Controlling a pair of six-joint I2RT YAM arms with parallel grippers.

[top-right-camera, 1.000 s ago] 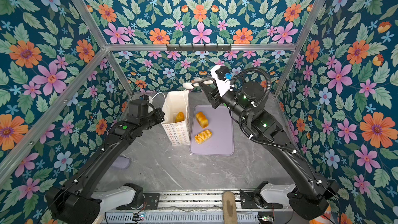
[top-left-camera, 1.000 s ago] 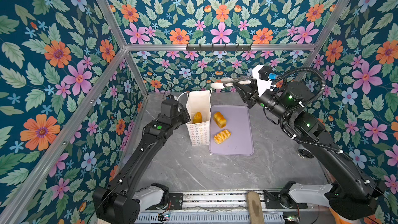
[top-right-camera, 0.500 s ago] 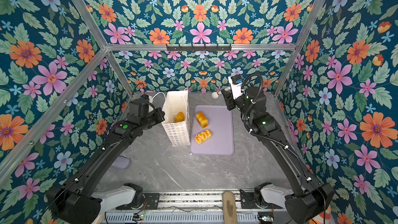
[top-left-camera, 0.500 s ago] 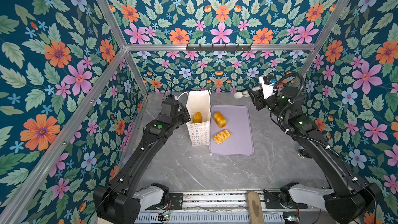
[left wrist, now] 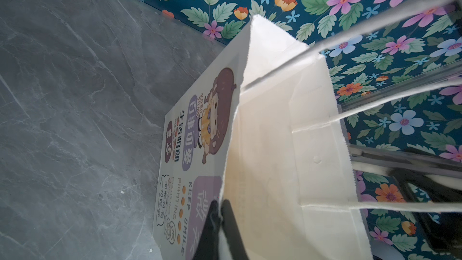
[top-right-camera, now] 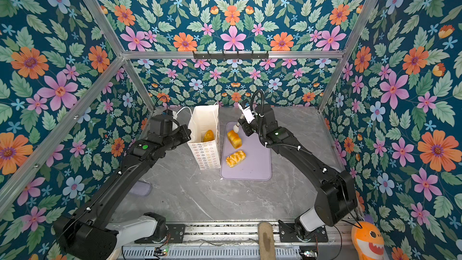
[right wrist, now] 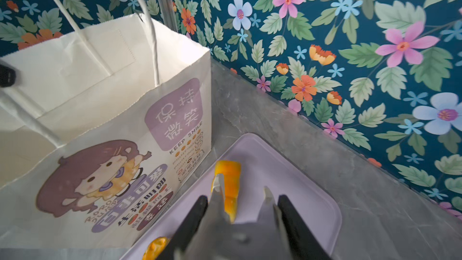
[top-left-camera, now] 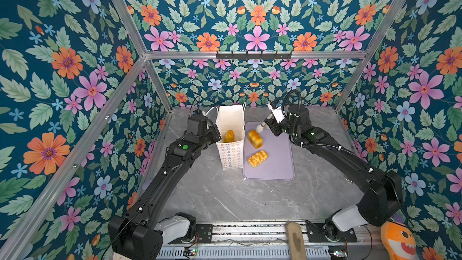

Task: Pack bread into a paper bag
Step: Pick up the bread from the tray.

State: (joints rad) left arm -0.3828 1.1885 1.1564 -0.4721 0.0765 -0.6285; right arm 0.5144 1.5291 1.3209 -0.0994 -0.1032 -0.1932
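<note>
2 black arms, the left arm (top-left-camera: 156, 186) and the right arm (top-left-camera: 350, 158), sit on white base joints (top-left-camera: 172, 226) at the metal rail (top-left-camera: 250, 231). Far from the rail, each carries a small green light (top-left-camera: 185, 147). A ribbed black cable (top-left-camera: 325, 146) runs along the right arm, and small white studs (top-left-camera: 370, 170) dot both. The right gripper (right wrist: 242, 183) holds pale-tipped tongs in black fingers (right wrist: 290, 216).

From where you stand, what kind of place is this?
Likely a robot test booth: flowered wallpaper on an aluminium frame, robot arms on a base rail, a paper bag beside a lilac tray.
</note>
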